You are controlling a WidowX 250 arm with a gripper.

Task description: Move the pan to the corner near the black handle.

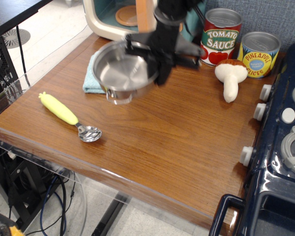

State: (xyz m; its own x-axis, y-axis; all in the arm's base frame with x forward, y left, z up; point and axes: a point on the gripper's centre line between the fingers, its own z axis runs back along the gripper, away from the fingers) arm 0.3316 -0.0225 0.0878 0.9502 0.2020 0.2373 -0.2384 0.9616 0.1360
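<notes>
The pan [124, 73], a small shiny steel pot, hangs in the air above the table, partly over the blue cloth [91, 78]. My black gripper [161, 66] is shut on its right rim and holds it up; the picture is blurred from motion. The black handle [225, 212] sits on the dark stove front at the bottom right. The table corner [206, 216] next to it is bare wood.
A spoon with a yellow handle [69, 116] lies at the left front. A tomato sauce can [221, 37], a pineapple can [258, 54] and a toy mushroom [230, 76] stand at the back right. The stove's white knobs [246, 155] line the right edge. A toy oven [119, 17] stands behind.
</notes>
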